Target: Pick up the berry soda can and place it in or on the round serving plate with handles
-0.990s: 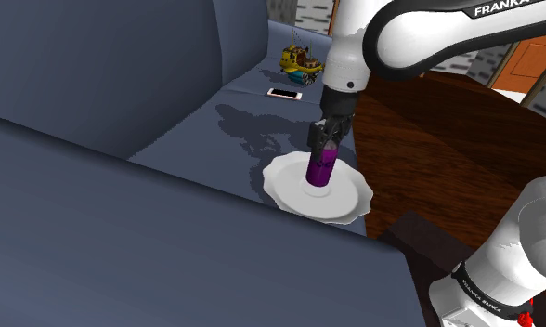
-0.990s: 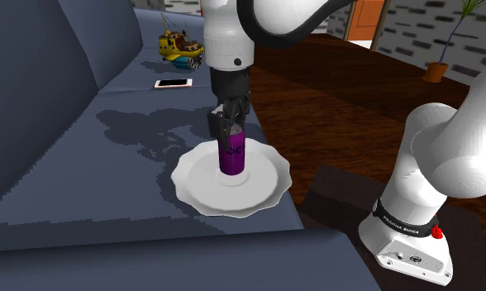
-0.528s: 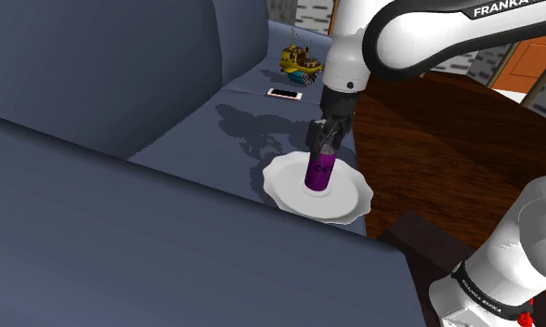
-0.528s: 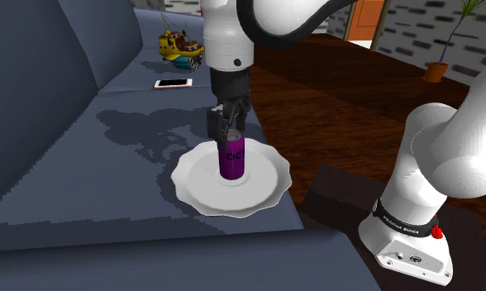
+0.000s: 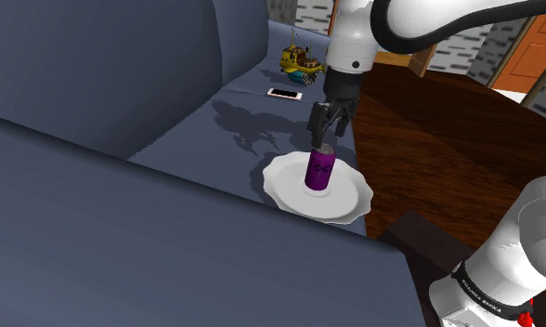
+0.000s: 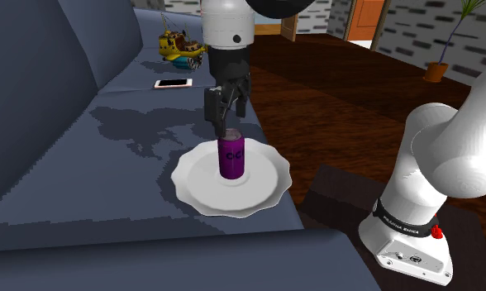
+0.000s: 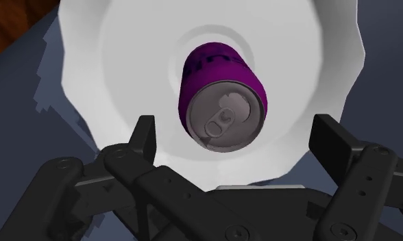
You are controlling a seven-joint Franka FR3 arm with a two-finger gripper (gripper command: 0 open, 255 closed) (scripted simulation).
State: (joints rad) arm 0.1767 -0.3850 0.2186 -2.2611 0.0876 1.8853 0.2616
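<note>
Hovering with my jaws spread wide and clear of the purple soda can (image 6: pixel 231 155), I judge the placing done: the can stands upright in the middle of the white scalloped plate (image 6: pixel 192 188) on the sofa seat (image 6: pixel 126 165). In the shoulder view my jaws hang at its 12 o'clock. Next I should rise straight up without brushing the can's top.
</note>
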